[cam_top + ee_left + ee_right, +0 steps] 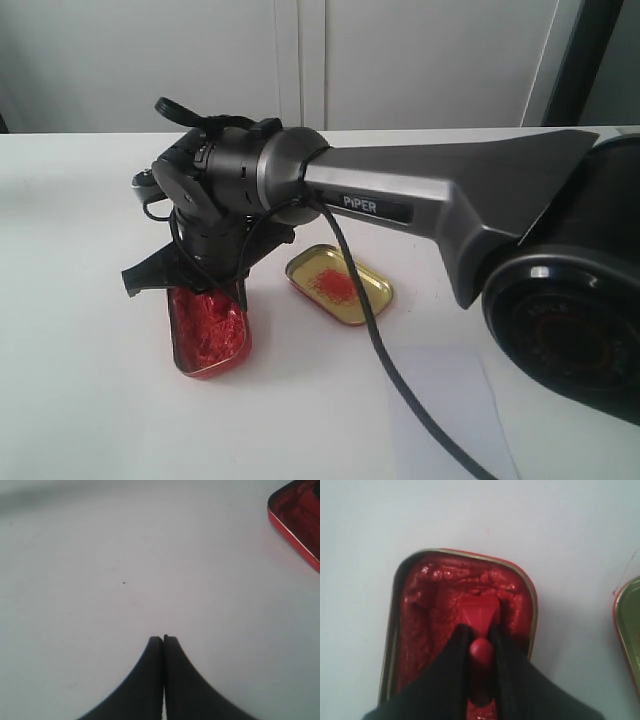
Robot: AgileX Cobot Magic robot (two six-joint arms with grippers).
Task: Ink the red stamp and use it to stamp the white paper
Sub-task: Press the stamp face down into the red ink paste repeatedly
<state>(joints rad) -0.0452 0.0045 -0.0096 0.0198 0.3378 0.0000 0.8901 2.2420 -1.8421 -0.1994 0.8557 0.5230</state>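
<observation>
The red stamp (479, 611) stands base-down in the red paste of the open ink tin (465, 554). My right gripper (479, 627) is shut on its knobbed handle. In the exterior view the right arm reaches across to the left side and its gripper (215, 285) points down into the ink tin (215, 372); the stamp itself is hidden behind the fingers there. My left gripper (163, 639) is shut with nothing in it above bare table, and a corner of the ink tin (300, 515) shows beyond it. The white paper (450, 410) lies faintly visible near the front of the table.
The gold-coloured tin lid (375, 305) with a red smear lies open-side-up just right of the ink tin, and its edge (630, 630) shows in the right wrist view. The right arm's black cable (400, 390) trails across the paper. White table (80, 300) all around.
</observation>
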